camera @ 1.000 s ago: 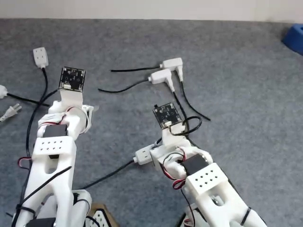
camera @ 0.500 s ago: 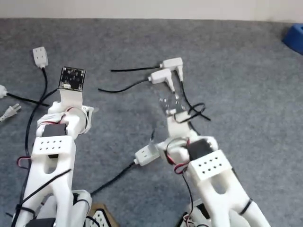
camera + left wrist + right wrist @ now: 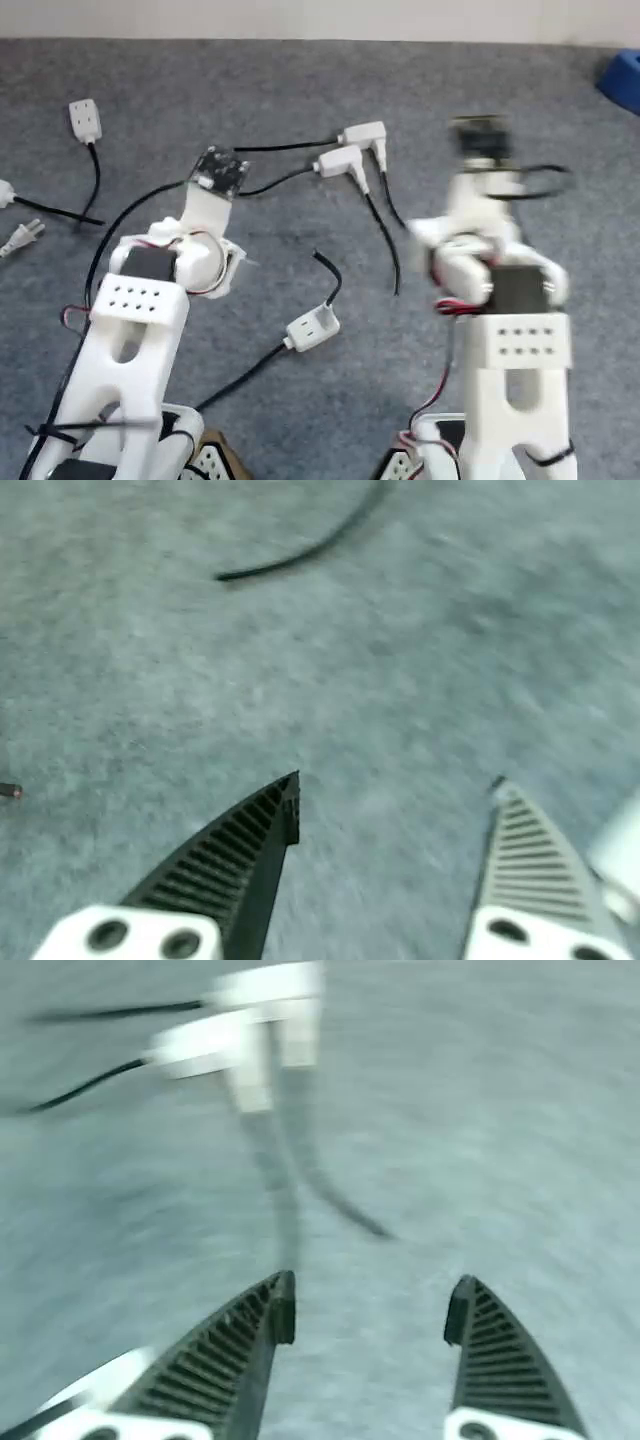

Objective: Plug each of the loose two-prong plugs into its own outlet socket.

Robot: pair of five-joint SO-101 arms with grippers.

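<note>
At the far left edge of the high view a loose two-prong plug [image 3: 20, 238] lies flat on the grey worktop [image 3: 560, 150]. Above it, in the upper left, sits a white outlet socket [image 3: 85, 120] on a black cord.

The left arm [image 3: 135, 300] stands right of these. In its wrist view the jaws are spread wide over bare worktop, with nothing between them.

Just right of that arm, low in the centre, a second socket [image 3: 312, 328] lies free, its cord trailing to the lower left. In the upper centre two white connector bodies [image 3: 352, 147] lie side by side with thin cords running off; whether they are already mated I cannot tell.

The right arm [image 3: 500, 300] fills the right half, its jaws also wide apart and empty, aimed at bare worktop to the right of that pair.

The risks, as I judge them:
- Nothing anchors the sockets, so pressing a plug in may simply slide a socket away unless the other arm pins it.
- The plug lies flat and may skid under closing jaws.
- The cords may snag and drag neighbouring pieces.
</note>
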